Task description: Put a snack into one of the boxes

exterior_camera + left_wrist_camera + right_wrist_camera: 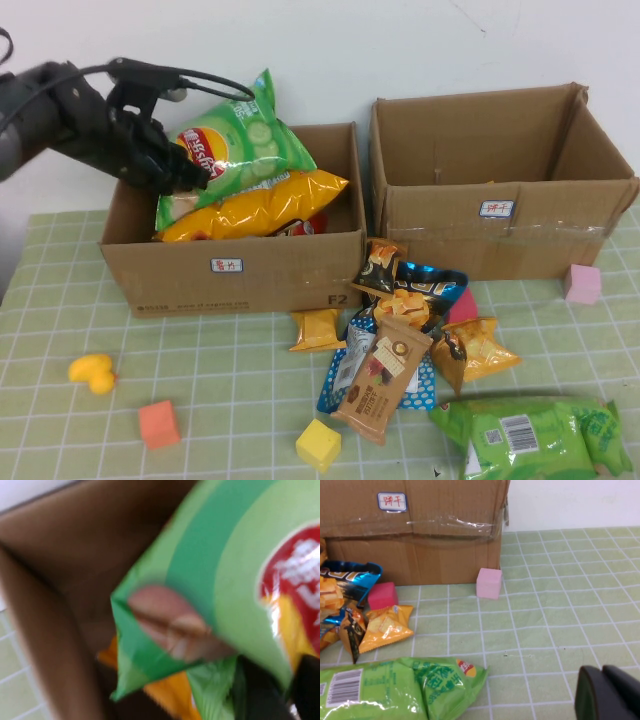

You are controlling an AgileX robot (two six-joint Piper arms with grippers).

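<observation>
White wall rises behind a counter [230,370] covered in a green checked cloth. Two open cardboard boxes stand at its far side: the left box [235,268] and the right box [500,215], just beside each other. The left gripper [178,165] hangs over the left box's far-left corner, its fingers opening at the edge of a green chip bag [240,140], which tilts up out of the box. Under it lies a yellow chip bag [255,205], resting inside the same box.

A heap of small snack packs [400,340] lies in front of the gap between the boxes. Near the right front edge of the counter lies a large green bag [530,435]. A pink cube [582,283] sits by the right box's front corner; an orange cube [158,423], a yellow cube [318,443] and a yellow duck [92,373] lie apart at the front left.

The right gripper [609,694] shows only in its wrist view, low over the cloth near the large green bag; its fingers are shut on nothing.
</observation>
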